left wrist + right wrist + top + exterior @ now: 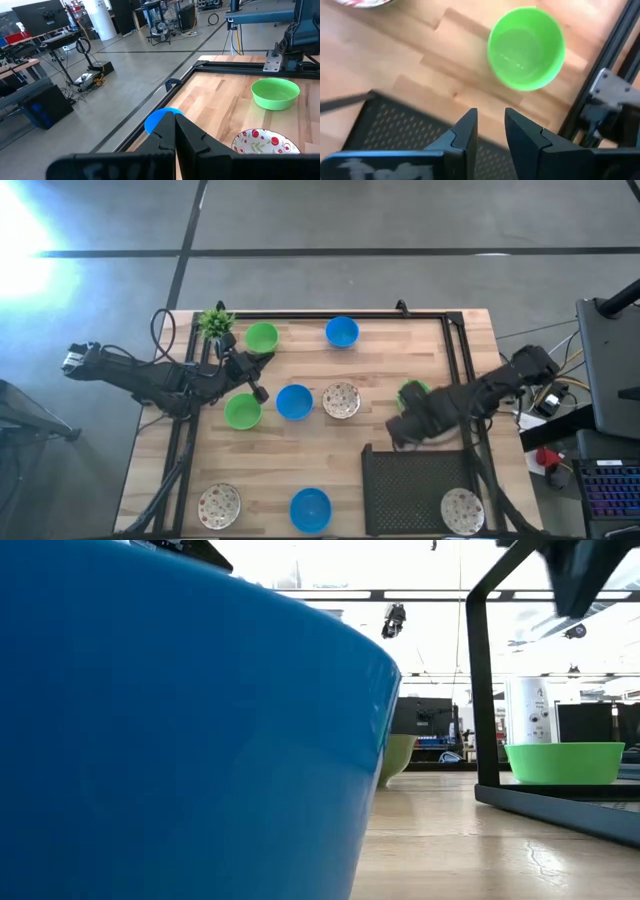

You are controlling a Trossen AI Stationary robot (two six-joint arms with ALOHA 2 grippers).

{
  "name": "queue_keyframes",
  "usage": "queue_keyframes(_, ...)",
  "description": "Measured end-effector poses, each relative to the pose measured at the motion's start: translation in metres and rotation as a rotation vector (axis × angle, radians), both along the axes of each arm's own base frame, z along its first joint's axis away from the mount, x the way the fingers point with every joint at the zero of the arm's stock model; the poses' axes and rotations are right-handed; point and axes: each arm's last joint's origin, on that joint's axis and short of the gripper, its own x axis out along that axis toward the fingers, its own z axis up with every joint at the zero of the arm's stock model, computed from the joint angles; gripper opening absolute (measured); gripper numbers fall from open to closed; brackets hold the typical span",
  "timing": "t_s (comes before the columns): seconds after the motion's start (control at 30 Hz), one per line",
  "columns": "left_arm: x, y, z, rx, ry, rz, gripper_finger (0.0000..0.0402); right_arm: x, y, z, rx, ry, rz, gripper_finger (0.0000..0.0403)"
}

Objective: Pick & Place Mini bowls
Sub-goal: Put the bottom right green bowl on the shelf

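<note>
Mini bowls stand on their bases across the wooden table: green ones [261, 337] [242, 411], blue ones [342, 332] [294, 402] [310, 509], speckled white ones [341, 401] [219, 505]. Another speckled bowl [462, 508] sits in the black mesh tray [415, 480]. A third green bowl [526, 47] stands just beyond the tray's far edge. My right gripper [490, 130] hovers open above that edge, pointing down, with nothing between its fingers. My left gripper [175, 132] is shut and held level above the table near the middle blue bowl.
A small potted plant [215, 323] stands at the far left corner. A black frame rail [330, 315] runs along the far and side edges of the table. In the low view the near blue bowl [180, 720] fills most of the picture.
</note>
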Motion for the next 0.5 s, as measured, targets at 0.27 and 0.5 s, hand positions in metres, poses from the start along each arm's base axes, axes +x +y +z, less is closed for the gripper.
queue_keyframes(0.27, 0.000, 0.000, 0.000, -0.002, -0.002, 0.000, 0.0000, 0.020, -0.036, -0.038, 0.035, -0.016, 0.064, 0.0095)
queue_keyframes(0.5, 0.000, 0.000, 0.000, -0.012, -0.010, 0.002, 0.0000, 0.020, -0.057, -0.073, 0.055, 0.007, 0.037, 0.0095)
